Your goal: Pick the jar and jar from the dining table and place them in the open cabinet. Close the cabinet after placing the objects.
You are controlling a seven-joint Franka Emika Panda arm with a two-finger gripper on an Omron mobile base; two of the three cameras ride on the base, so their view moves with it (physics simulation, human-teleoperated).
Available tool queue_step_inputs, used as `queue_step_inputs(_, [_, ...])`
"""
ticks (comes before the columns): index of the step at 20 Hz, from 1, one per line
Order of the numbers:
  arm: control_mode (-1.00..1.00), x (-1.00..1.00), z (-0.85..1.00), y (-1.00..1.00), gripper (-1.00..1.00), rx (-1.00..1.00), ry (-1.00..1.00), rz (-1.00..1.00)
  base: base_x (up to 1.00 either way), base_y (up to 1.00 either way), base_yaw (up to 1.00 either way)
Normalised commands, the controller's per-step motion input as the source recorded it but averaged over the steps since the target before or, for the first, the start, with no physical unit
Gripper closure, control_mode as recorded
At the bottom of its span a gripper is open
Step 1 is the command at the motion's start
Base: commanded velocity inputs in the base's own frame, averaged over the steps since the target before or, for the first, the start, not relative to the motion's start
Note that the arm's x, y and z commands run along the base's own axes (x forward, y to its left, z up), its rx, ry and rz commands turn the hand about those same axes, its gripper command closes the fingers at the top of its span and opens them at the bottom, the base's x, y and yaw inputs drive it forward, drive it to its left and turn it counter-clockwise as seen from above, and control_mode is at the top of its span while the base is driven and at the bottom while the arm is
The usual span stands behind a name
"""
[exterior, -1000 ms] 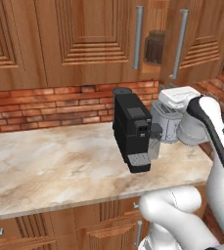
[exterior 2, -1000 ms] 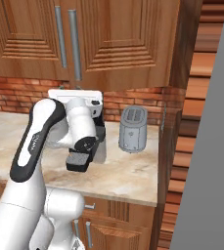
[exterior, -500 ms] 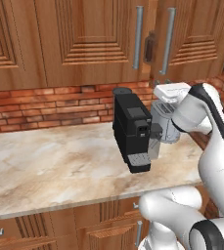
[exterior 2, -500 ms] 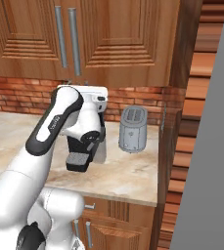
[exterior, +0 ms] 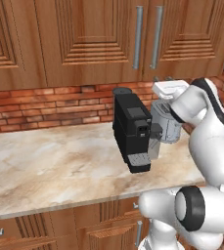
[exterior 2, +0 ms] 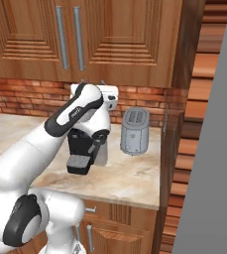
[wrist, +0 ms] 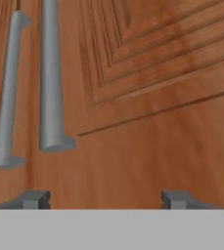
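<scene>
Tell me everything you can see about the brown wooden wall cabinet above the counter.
The brown wooden wall cabinet hangs above the red brick backsplash and the marbled counter. Its raised-panel doors look shut, their edges meeting between two long vertical silver bar handles. The wood looks smooth and reddish brown, with stepped rectangular mouldings. In the hand view the door is close ahead and both handles' lower ends show. The open gripper faces the door; nothing visibly touches it.

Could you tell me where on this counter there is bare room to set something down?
The widest bare patch is the counter left of the coffee machine, between brick wall and front edge. A smaller one lies in front of the toaster, towards the counter's end. It is crowded where the arm hangs over machine and toaster.
</scene>
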Motion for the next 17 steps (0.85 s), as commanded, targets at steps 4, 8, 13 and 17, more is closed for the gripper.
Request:
queue_step_inputs(4, [-1.0, 0.69, -0.02, 0.0, -1.0, 0.0, 0.0, -0.09, 0.0, 0.0, 0.0])
queue_step_inputs(8, [-1.0, 0.58, 0.0, 0.0, -1.0, 0.0, 0.0, -0.1, 0.0, 0.0, 0.0])
queue_step_inputs(13, [-1.0, 0.36, 0.0, 0.0, -1.0, 0.0, 0.0, -0.1, 0.0, 0.0, 0.0])
queue_step_inputs(17, [-1.0, 0.05, 0.0, 0.0, -1.0, 0.0, 0.0, -0.09, 0.0, 0.0, 0.0])
